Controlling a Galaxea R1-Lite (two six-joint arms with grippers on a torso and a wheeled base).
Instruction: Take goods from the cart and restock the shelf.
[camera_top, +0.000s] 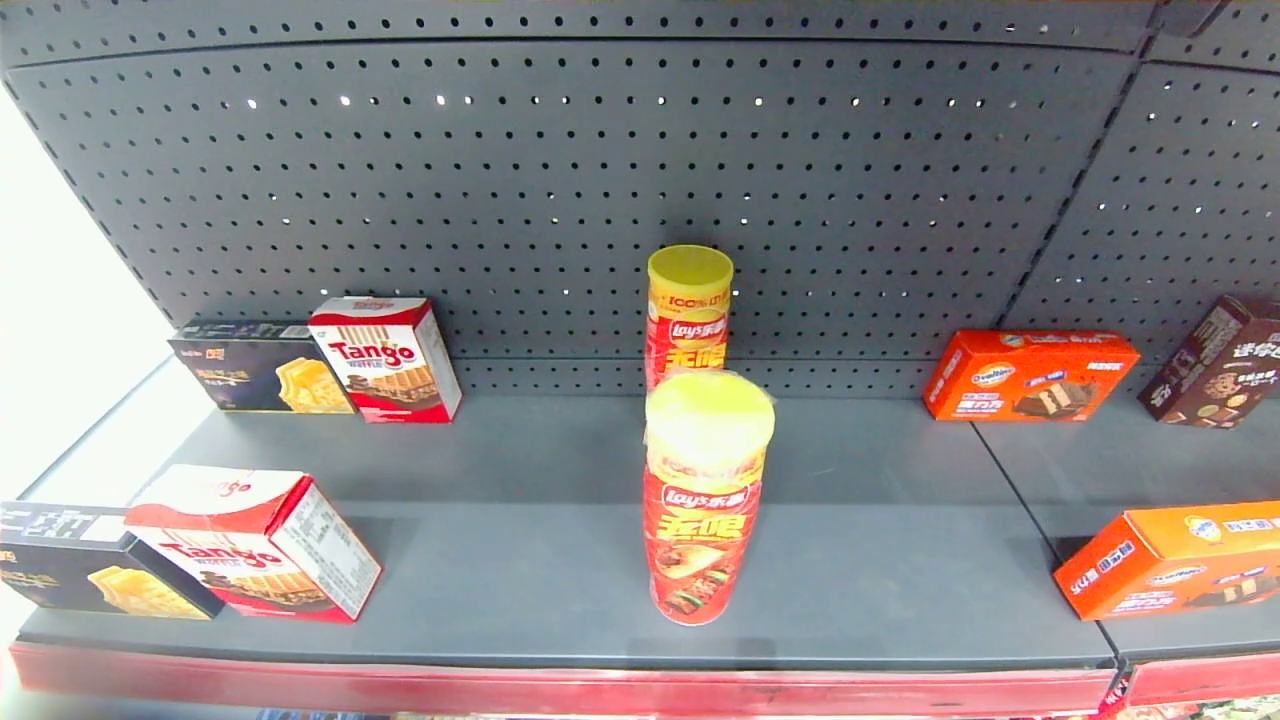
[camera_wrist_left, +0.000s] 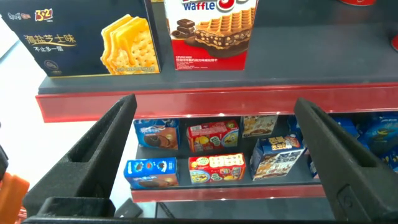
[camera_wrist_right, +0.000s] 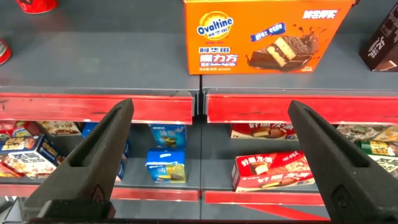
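Got left gripper (camera_wrist_left: 214, 104) and right gripper (camera_wrist_right: 211, 107) both spread, empty; probably best backing straight out, dodging shelf lip (camera_top: 500, 690)

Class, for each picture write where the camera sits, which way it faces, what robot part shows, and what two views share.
Head view: on the robot's head, facing forward and down onto the shelf, front crisp tube at its middle.
Left wrist view: on the left wrist, facing the shelf's front edge past the open left gripper; waffle box on the shelf.
Right wrist view: on the right wrist, facing that edge past the open right gripper; orange box on the shelf.
Shared: the head view also shows that waffle box and orange box.
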